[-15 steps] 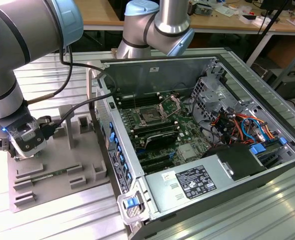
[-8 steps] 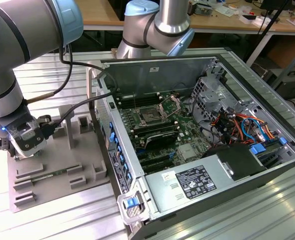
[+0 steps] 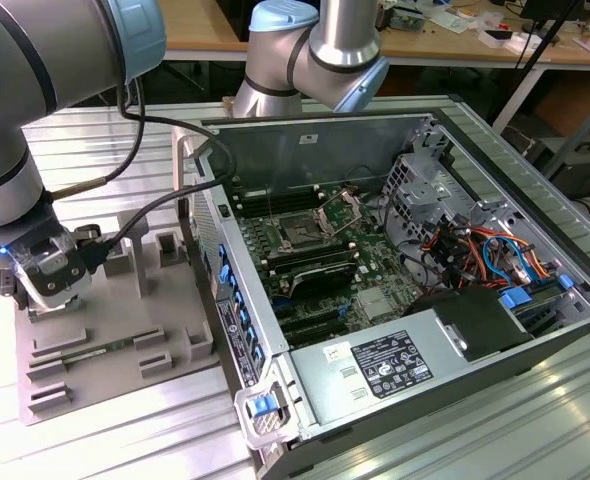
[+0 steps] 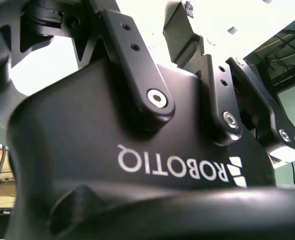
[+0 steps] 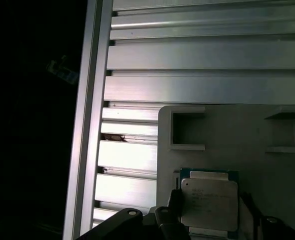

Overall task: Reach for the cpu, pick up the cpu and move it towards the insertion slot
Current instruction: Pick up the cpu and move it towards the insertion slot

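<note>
The open computer case (image 3: 395,250) lies on the bench (image 3: 115,440), its insertion slot (image 3: 300,232) bare, while the gripper (image 3: 47,288) hangs low over the grey fixture plate (image 3: 125,330) beside it, where the part waits. The first wrist view adds what the exterior view hides: the cpu (image 5: 209,204) flat between dark fingers (image 5: 173,209); whether they grip it, I cannot tell.

The cpu (image 5: 209,204) has a silvery-white top with a thin teal-green rim and sits on a pale grey holder (image 5: 282,130). The end effector (image 5: 212,217) is black in both wrist views, with white lettering on its body in the second. The worktop (image 3: 125,440) is silver with ribbed stripes. Near the middle of the exterior view, the insertion slot (image 3: 303,232) is dark inside a silver frame, on a green board (image 3: 370,255). Toward the exterior view's right are blue, orange and red cables (image 3: 495,250). The arm (image 3: 35,60) is grey with pale blue caps.
</note>
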Tool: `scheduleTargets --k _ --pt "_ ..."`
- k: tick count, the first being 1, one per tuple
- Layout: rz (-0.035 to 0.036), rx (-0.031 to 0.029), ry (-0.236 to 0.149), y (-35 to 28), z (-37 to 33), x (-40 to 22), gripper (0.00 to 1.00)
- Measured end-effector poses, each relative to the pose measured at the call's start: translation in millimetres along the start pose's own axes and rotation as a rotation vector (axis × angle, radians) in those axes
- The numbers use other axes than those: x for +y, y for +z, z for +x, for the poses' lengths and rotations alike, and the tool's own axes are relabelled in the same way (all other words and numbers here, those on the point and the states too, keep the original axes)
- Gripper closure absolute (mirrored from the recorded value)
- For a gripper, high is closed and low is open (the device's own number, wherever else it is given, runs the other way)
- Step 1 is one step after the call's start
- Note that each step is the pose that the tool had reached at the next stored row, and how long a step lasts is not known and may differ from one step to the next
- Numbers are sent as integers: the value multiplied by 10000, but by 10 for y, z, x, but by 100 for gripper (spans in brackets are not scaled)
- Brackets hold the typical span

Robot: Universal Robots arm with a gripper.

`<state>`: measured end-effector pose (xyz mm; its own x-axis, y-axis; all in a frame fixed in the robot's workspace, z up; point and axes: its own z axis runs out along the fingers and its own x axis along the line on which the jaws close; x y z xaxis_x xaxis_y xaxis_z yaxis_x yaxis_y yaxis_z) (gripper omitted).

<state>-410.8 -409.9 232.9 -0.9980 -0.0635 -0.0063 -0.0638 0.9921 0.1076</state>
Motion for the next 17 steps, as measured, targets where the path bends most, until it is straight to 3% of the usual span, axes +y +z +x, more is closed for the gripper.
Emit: scheduleTargets --k 6,17 --pt "-19 -2 0 -85 -1 9 46" --pt "-73 -5 0 -151 -1 16 46"
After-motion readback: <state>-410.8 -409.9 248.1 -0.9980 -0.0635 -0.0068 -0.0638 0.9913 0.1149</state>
